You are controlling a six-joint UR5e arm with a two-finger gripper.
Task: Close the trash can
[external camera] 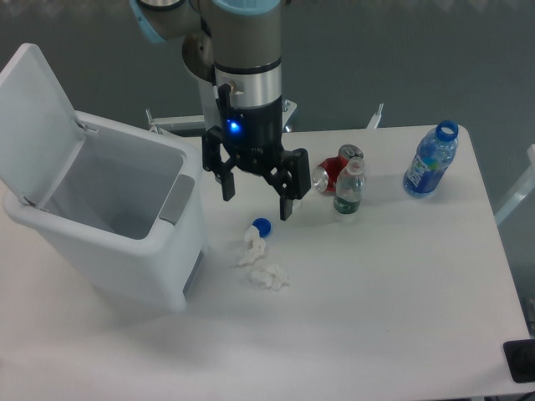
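Jaws [255, 199] spread wide and empty above the bench [393, 284], just right of the trash can [117, 242] at the bench's left end, whose lid [33, 117] stands raised, so closing appears not yet begun.

arm [242, 33] cut off by top edge, red can [330, 174] partly hidden behind small bottle [349, 190]

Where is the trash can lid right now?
The lid stands swung open at the far left of the camera view, hinged behind the trash can, left of the gripper.
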